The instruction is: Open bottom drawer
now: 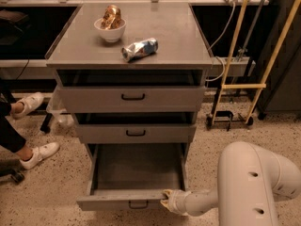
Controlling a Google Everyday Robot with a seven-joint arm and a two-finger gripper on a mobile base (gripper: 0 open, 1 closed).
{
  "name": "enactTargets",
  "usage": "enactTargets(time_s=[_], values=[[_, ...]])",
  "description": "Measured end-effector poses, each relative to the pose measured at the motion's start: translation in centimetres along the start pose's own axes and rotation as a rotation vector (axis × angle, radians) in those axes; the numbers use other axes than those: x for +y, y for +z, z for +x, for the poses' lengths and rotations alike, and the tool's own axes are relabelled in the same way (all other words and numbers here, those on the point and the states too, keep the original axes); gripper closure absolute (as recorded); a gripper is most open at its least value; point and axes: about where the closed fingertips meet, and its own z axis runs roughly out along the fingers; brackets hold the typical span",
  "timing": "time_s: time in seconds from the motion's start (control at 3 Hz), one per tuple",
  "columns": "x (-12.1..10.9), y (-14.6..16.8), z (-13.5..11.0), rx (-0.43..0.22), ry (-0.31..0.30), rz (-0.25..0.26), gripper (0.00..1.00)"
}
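Standing pulled out, bottom drawer (pixel 113 203), tool (pixel 166 199) at its front right corner, grip impossible to tell, arm (pixel 254 187) cropped below

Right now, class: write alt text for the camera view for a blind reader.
The bottom drawer of a grey cabinet stands pulled out, with the robot's gripper at the right end of its front panel. A white bowl and a crumpled silvery package sit on top.
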Motion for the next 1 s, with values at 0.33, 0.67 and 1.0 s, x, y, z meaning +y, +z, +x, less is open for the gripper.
enactTargets(time_s=[0.33,0.67,1.0], values=[[0.28,-0.05,0.19,-0.003,0.008,0.004,1.00],[0.11,-0.03,-0.02,-0.003,0.008,0.004,1.00],[0.45,-0.12,0.18,-0.003,0.010,0.001,1.00]])
